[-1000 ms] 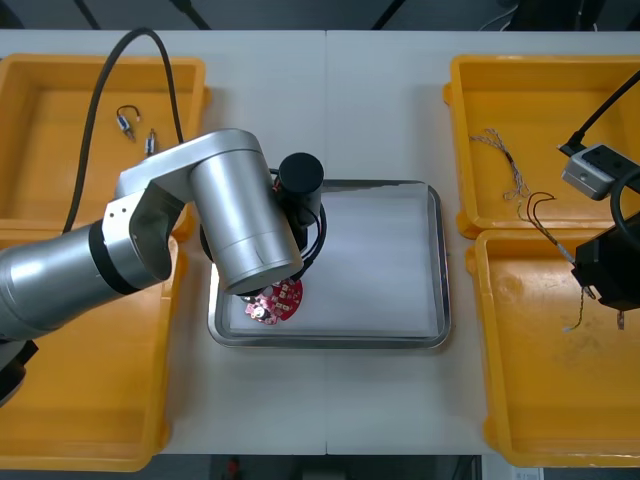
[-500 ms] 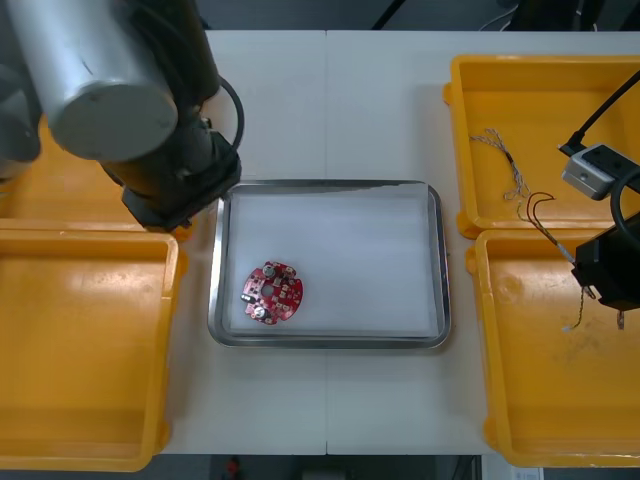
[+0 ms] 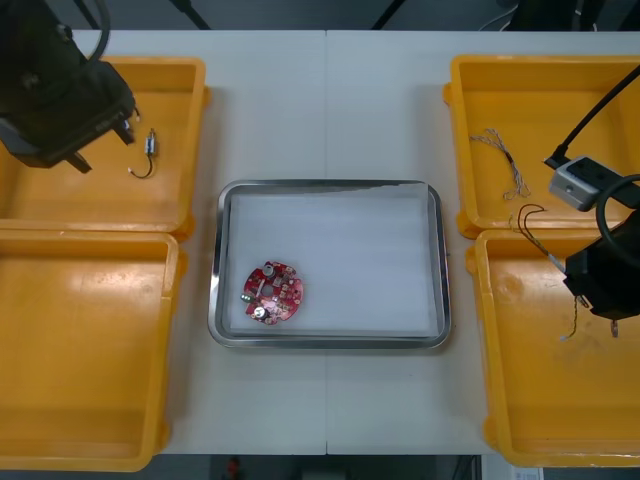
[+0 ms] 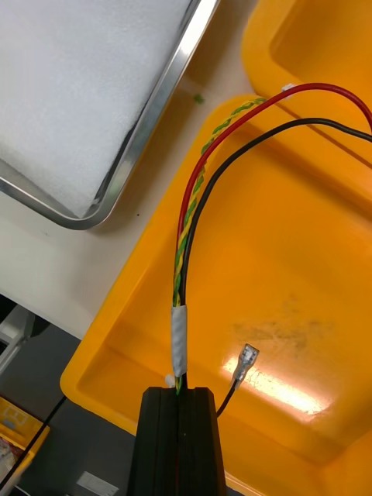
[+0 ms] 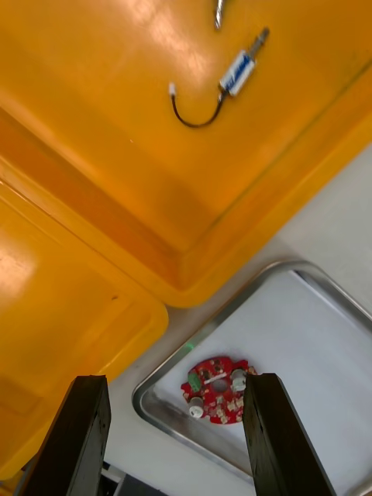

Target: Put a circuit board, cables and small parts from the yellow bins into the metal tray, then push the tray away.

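Though unclear from above, right claw (image 4: 178,394) tight on red-and-yellow cable (image 4: 186,209); left claw (image 5: 174,380) agape over bin (image 3: 100,190)

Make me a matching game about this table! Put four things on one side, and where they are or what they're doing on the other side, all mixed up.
Things:
1. circuit board
2. left tool
3. right tool
4. small metal part

Places or states:
A. shut on a cable
B. lying in the metal tray
C. open, above the far left yellow bin
D. lying inside the far left yellow bin

Pairs: 1-B, 2-C, 3-A, 4-D.
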Robot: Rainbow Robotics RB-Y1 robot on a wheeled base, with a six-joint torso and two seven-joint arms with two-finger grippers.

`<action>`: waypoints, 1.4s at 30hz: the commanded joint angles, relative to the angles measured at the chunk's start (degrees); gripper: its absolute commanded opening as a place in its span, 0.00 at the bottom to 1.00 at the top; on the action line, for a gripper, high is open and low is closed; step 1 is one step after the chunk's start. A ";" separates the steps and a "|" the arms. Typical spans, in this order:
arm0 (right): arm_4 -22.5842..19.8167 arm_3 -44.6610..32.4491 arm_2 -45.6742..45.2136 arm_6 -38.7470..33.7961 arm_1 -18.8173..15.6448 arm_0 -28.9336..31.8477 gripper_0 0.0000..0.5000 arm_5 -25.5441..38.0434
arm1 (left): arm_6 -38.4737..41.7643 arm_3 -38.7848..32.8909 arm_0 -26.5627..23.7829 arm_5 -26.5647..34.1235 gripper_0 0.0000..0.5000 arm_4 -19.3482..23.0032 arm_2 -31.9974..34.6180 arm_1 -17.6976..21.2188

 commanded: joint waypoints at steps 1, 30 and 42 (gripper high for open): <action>-0.56 -0.92 7.96 2.09 -2.78 -7.52 0.00 0.21 | -9.71 3.69 -3.13 -3.08 1.00 0.44 2.71 5.93; 10.87 6.11 42.67 28.19 5.74 -27.91 0.00 -14.96 | -35.11 44.12 -15.08 -22.16 1.00 -14.77 -3.53 0.31; 16.93 14.37 54.63 30.47 9.79 -32.05 0.00 -21.64 | -40.91 56.68 -18.86 -30.95 1.00 -23.47 -3.44 -11.30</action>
